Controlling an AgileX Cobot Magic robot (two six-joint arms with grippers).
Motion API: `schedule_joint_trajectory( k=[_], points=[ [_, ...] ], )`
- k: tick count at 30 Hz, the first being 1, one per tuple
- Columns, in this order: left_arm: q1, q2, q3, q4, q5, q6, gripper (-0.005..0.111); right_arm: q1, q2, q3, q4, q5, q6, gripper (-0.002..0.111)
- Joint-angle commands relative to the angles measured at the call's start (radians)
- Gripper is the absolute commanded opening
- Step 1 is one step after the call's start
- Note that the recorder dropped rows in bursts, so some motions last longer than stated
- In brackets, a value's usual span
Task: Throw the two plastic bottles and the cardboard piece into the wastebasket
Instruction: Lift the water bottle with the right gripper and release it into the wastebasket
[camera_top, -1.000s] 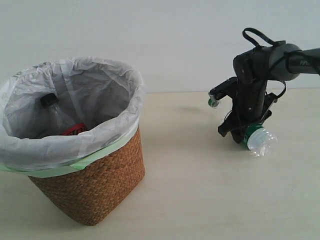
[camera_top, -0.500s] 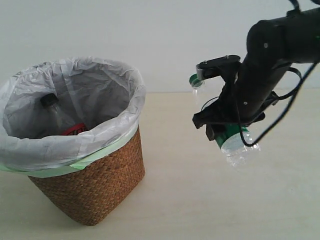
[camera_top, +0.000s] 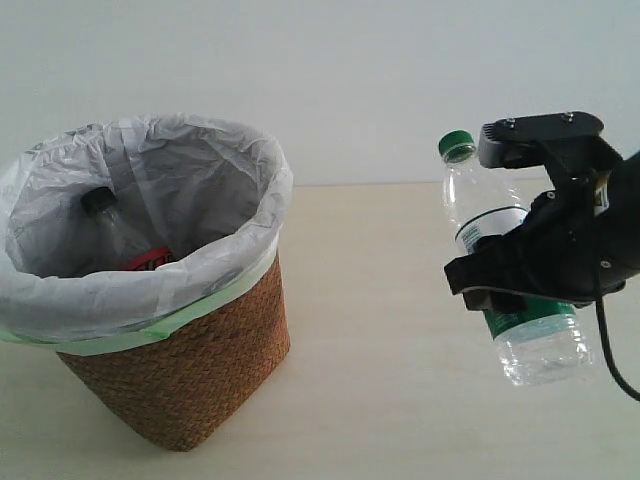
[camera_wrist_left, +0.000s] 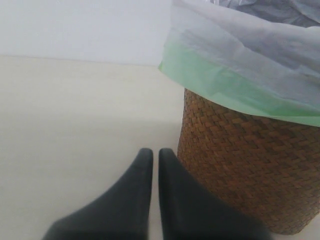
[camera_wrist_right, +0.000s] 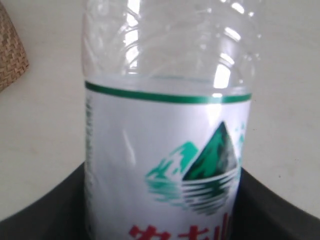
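My right gripper (camera_top: 510, 285) is shut on the green-capped bottle (camera_top: 505, 255), holding it nearly upright in the air to the right of the wastebasket (camera_top: 190, 370). In the right wrist view the bottle's green-white label (camera_wrist_right: 167, 165) fills the frame between my dark fingers (camera_wrist_right: 45, 215). The black-capped bottle with the red label (camera_top: 115, 235) lies inside the wastebasket's white bag. My left gripper (camera_wrist_left: 151, 155) is shut and empty, low beside the wicker wall (camera_wrist_left: 240, 165). The cardboard piece is out of view.
The pale table (camera_top: 370, 380) runs between the wastebasket and the right arm. A white wall stands behind. A corner of the wicker basket (camera_wrist_right: 10, 50) shows in the right wrist view.
My right arm has lifted the green-capped bottle off the table, swung it from lying to nearly upright, and come closer to the camera.
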Motion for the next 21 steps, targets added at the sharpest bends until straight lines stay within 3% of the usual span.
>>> schedule_joint_trajectory(
  k=[1,9,13,18,21],
  points=[
    [0.001,-0.003,0.004,0.003,-0.003,-0.005,0.004,-0.024,-0.011,0.006,-0.236,-0.016,0.193,0.0],
    [0.001,-0.003,0.004,0.003,-0.003,-0.005,0.004,-0.24,-0.011,0.01,-0.343,0.064,0.245,0.0],
    [0.001,-0.003,0.004,0.003,-0.003,-0.005,0.004,-0.286,0.007,0.019,-0.354,-0.001,0.222,0.0],
    [0.001,-0.003,0.004,0.003,-0.003,-0.005,0.004,-0.237,0.11,-0.005,-0.231,-0.159,0.16,0.0],
    [0.001,-0.003,0.004,0.003,-0.003,-0.005,0.004,-0.121,0.126,-0.173,-0.009,-0.145,0.015,0.005]
  ],
)
